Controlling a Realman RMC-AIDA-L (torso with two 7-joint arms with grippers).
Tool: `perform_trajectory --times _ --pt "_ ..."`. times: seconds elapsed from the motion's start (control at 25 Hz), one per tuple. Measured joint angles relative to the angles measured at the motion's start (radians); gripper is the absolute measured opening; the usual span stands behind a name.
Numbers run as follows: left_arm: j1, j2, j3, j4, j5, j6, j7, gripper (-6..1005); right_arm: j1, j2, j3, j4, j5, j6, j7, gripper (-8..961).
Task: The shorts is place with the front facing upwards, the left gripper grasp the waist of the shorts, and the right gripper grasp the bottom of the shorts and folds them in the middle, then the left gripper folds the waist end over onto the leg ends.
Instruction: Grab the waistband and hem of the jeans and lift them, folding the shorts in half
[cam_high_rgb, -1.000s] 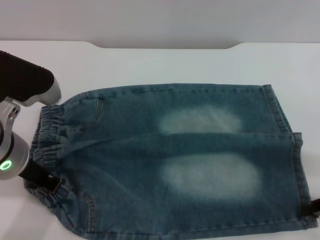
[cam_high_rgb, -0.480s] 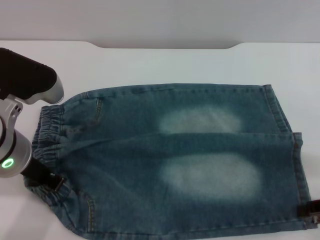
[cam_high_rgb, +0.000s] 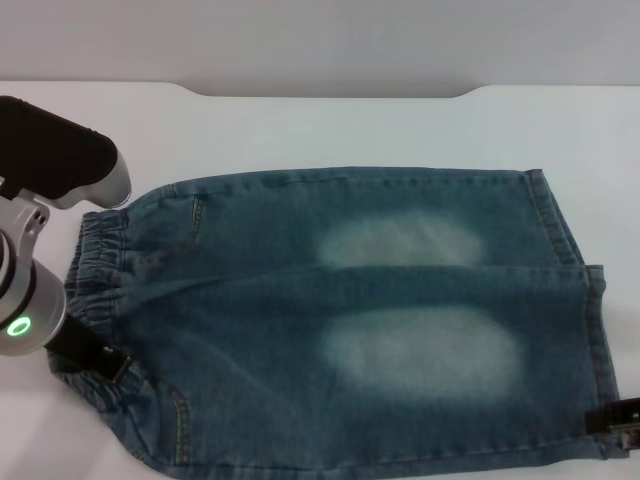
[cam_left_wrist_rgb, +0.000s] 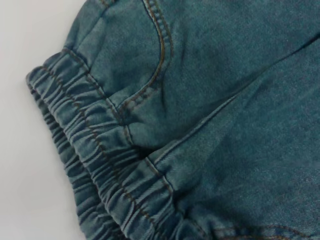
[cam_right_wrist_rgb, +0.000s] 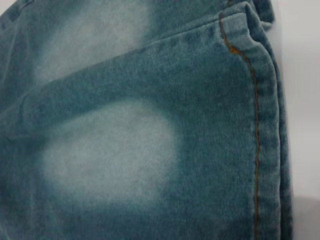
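Right gripper (cam_high_rgb: 622, 420) lower, at hem (cam_high_rgb: 597, 340).

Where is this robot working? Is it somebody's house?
Probably not a house; it looks like a lab or test bench. A plain white table holds only the shorts, with the left gripper and right gripper at either end.

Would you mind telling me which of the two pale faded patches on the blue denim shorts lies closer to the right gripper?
The larger, lower patch on the near leg of the blue denim shorts; the black blocky right gripper sits by that leg's hem, while the smaller patch lies farther up.
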Motion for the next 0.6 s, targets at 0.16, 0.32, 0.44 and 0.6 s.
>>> perform_trajectory --times 0.16,0.32,0.44,0.6 --pt "0.0 0.0 0.002 0.0 -0.004 -0.002 0.0 36 -0.007 -0.003 0.008 0.028 -0.002 0.002 0.015 616" --pt "-0.002 0.0 0.008 0.002 -0.004 -0.001 0.0 36 -0.005 -0.002 0.016 0.023 0.001 0.002 0.016 615" --pt "-0.002 0.0 0.01 0.002 -0.004 -0.001 0.0 36 0.002 0.0 0.012 0.008 0.002 0.001 0.014 615" --pt "0.0 0.0 0.011 0.002 -0.004 0.0 0.0 36 0.008 0.0 0.009 -0.005 0.003 -0.001 0.011 615"
